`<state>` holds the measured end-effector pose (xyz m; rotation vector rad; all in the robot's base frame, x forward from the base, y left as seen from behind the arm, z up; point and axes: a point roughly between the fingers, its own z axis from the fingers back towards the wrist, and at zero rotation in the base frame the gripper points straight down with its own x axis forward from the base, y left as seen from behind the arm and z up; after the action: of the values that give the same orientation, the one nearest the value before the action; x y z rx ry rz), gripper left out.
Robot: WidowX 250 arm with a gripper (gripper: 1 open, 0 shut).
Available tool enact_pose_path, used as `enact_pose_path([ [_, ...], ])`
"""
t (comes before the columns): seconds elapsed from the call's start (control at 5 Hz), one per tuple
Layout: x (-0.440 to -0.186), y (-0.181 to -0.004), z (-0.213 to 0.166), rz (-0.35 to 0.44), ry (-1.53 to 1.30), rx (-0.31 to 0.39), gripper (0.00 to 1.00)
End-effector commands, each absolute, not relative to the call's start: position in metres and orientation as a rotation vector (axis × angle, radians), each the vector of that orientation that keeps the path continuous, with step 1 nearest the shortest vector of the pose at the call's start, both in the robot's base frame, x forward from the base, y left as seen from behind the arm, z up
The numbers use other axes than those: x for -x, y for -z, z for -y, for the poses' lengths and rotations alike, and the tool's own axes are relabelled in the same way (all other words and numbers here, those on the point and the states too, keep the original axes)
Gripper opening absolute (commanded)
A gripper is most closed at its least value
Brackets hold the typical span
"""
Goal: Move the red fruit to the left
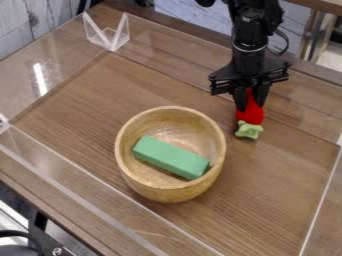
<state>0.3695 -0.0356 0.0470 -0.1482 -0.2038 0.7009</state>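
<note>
Red fruit under the gripper, right of centre

The red fruit (251, 114) lies just below the gripper (250, 97) in the picture, its long axis running roughly up and down the frame — pale leafy cap toward the bottom, beside the wooden bowl's (128, 134) right rim. The fingers overlap its upper end; whether they pinch it, I cannot tell — the tips are dark and blurred.

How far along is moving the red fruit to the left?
Reaching it looks done: the gripper is down over the red fruit, its jaws on either side. In hand is the grasp; whether it is firm, I can't tell. Left to do: the move itself, as the fruit lies right of the wooden bowl.
</note>
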Motion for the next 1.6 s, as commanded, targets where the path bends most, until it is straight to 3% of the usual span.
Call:
enact_pose_path([
  [0.0, -0.376, -0.094, 0.028, 0.281, -0.708, 0.216, 0.00],
  [0.4, -0.368, -0.153, -0.011, 0.330, -0.768, 0.291, 0.00],
  [0.6, -0.360, -0.168, -0.034, 0.353, -0.817, 0.297, 0.00],
  [1.4, -0.333, -0.148, -0.067, 0.379, -0.884, 0.229, 0.00],
])
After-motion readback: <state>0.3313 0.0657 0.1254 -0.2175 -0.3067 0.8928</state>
